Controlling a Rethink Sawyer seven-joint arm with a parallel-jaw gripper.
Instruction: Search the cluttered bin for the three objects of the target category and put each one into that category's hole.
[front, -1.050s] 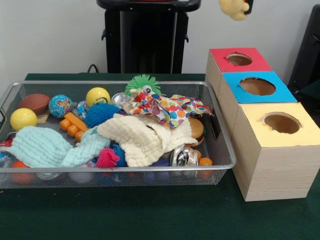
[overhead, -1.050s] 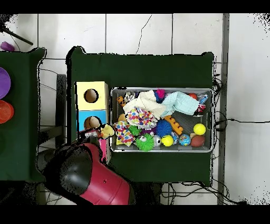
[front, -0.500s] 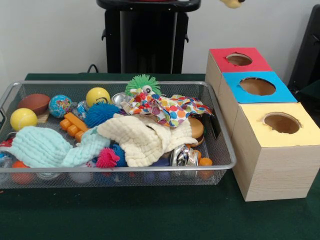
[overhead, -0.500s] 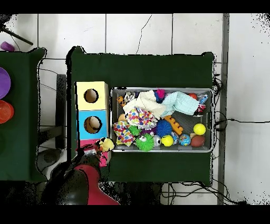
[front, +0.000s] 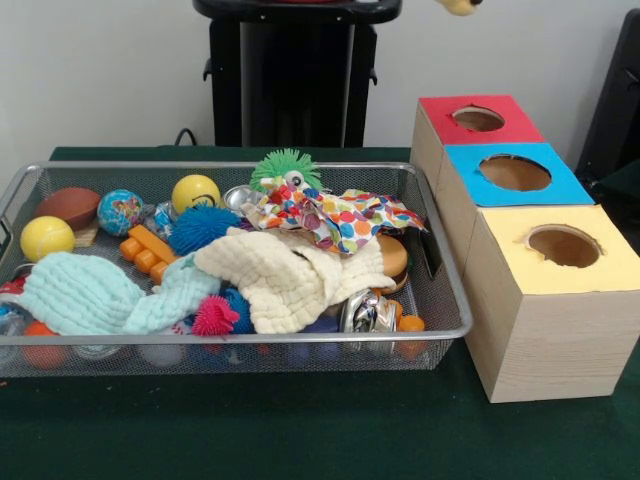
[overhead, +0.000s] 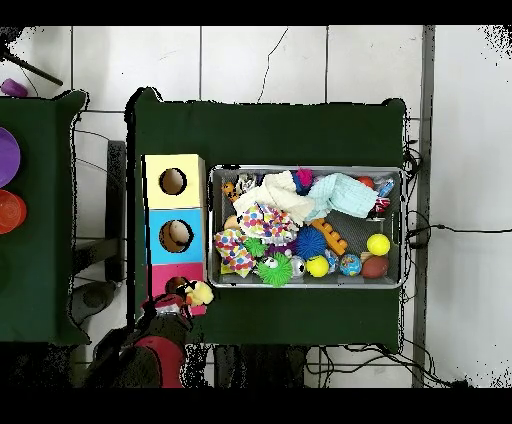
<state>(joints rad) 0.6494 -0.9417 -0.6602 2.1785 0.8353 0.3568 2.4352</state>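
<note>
Green-clothed table (front: 300, 440) has just 2 things sitting on it: a wire mesh bin (front: 240, 350) and, right beside it, a row of 3 wooden boxes (front: 545, 330) topped red, blue, yellow.

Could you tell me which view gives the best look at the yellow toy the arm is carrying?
The overhead view: the yellow toy shows whole, right beside the red box's hole. The front view catches only its bottom at the top edge.

I see three pale wooden boxes topped red (front: 478, 119), blue (front: 514, 173) and yellow (front: 563, 246). In the silver mesh bin (front: 440, 262) lie a cream cloth (front: 285, 277), a mint cloth (front: 95, 295) and a multicoloured polka-dot cloth (front: 330, 217). The worktop (front: 300, 425) is dark green.
</note>
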